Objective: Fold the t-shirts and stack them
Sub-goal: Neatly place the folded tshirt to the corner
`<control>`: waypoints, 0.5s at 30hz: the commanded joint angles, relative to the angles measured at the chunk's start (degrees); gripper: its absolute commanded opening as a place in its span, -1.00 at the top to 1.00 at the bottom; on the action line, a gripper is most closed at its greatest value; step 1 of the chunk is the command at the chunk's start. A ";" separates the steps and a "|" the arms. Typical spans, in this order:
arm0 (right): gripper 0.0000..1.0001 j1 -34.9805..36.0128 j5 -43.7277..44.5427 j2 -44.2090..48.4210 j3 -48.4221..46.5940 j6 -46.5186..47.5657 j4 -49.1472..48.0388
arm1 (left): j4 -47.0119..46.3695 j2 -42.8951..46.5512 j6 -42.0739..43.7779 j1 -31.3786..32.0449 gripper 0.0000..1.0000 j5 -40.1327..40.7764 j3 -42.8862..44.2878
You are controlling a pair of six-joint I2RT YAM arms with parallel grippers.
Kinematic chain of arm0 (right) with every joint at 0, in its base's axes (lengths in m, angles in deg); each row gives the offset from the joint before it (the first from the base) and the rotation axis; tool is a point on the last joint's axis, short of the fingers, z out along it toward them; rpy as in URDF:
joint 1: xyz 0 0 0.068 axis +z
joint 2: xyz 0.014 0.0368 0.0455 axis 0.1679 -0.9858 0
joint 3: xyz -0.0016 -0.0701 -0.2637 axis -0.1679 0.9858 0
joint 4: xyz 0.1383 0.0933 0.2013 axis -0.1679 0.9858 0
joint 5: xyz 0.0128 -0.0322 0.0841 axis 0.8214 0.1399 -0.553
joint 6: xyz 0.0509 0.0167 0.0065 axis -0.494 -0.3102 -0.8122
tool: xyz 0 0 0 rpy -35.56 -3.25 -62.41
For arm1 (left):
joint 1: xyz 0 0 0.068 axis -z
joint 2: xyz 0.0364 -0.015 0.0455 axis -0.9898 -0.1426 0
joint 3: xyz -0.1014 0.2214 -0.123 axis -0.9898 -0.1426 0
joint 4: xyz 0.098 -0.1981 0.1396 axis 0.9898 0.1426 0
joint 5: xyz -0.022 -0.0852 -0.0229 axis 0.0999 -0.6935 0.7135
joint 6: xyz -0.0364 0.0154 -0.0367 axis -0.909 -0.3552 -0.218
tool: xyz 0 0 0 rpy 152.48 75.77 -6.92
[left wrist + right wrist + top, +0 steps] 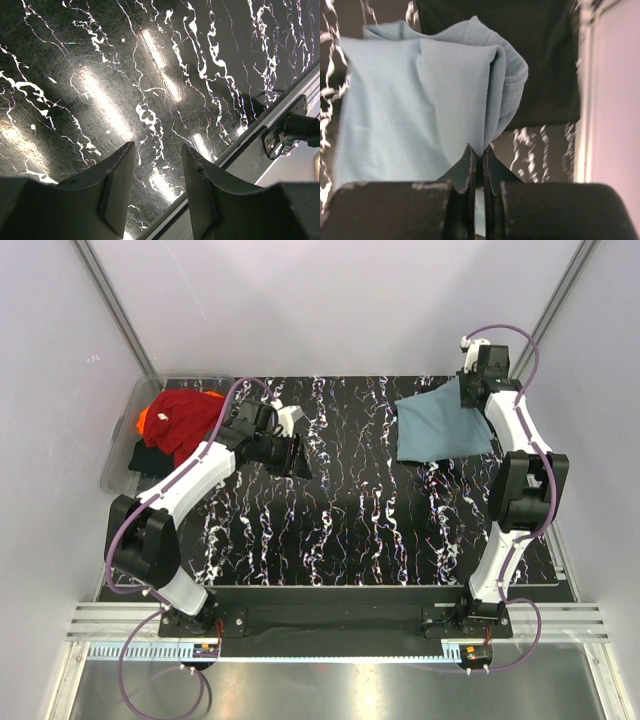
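A dusty teal-blue t-shirt (440, 426) hangs at the back right of the black marbled table (350, 520), its upper right corner lifted off the surface. My right gripper (468, 388) is shut on that corner; in the right wrist view the blue t-shirt (415, 105) bunches out from between the pinched fingertips (479, 151). A black t-shirt (540, 55) lies beneath it. My left gripper (298, 458) hovers open over the table's left middle, and in the left wrist view its fingers (120, 185) hold nothing. Red (185, 418), orange (146, 418) and dark t-shirts lie in the tub.
A clear plastic tub (125, 445) stands at the back left of the table. The table's front edge and a metal rail (260, 135) show in the left wrist view. Pale walls close in on both sides and the back.
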 commanded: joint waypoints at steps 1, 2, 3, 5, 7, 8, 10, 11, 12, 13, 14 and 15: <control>1.00 0.19 0.00 1.48 -5.11 4.56 -4.54 | -2.22 1.38 -0.18 0.25 0.05 -1.49 0.00; 1.00 0.02 0.61 0.78 -5.72 5.09 -4.55 | -2.22 1.38 -0.17 0.16 0.05 -1.31 0.00; 1.00 0.01 2.01 0.25 -7.03 5.53 -4.46 | -2.22 1.46 -0.17 0.25 0.05 -1.23 0.00; 1.00 -0.33 2.81 -0.28 -7.74 6.85 -4.54 | -2.31 1.64 -0.26 0.25 0.05 -1.40 -0.09; 1.00 -0.86 2.55 -0.37 -8.54 6.68 -4.54 | -2.23 1.55 -0.35 0.25 0.05 -1.57 -0.09; 1.00 -1.04 2.38 -0.37 -8.71 6.68 -4.55 | -2.22 1.55 -0.44 0.16 0.05 -1.58 -0.09; 1.00 -1.74 2.20 -0.63 -9.24 6.16 -4.55 | -2.22 1.47 -0.52 0.25 0.05 -1.75 -0.18; 1.00 -1.92 2.11 -0.81 -9.50 5.89 -4.63 | -2.22 1.55 -0.52 0.25 0.05 -1.93 -0.09; 1.00 -2.44 1.24 -0.98 -10.20 5.45 -4.81 | -2.22 1.29 -0.61 0.16 0.05 -1.93 -0.09; 1.00 -2.80 0.62 -1.59 -10.64 4.58 -4.98 | -2.22 1.29 -0.61 0.25 0.05 -1.93 -0.09; 1.00 -3.15 -0.60 -2.12 -11.17 4.22 -5.07 | -2.31 1.29 -0.61 0.25 0.05 -2.10 -0.09; 1.00 -3.59 -0.96 -2.65 -12.57 3.61 -5.07 | -2.23 1.29 -0.61 0.33 0.05 -2.02 -0.26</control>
